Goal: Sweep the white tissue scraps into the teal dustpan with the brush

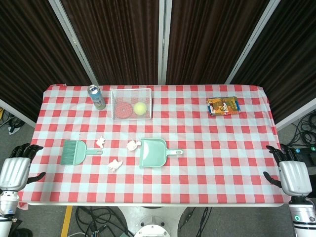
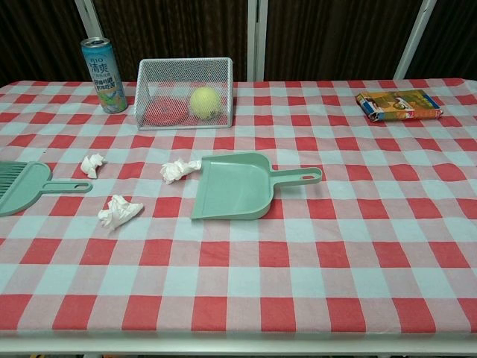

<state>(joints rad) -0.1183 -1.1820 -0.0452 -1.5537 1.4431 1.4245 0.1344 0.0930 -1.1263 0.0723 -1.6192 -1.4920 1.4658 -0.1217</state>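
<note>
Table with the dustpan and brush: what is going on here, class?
Nothing is being handled yet. The left hand and right hand wait open at the near corners of the table. The brush lies untouched on the left, the dustpan in the middle with its handle pointing right. Three tissue scraps lie between them, one touching the dustpan's mouth. Behind stand a can, a wire basket and a colourful packet.

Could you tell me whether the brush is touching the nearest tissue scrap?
Apart: the chest view shows checked cloth between the brush and the tissue scrap.
</note>
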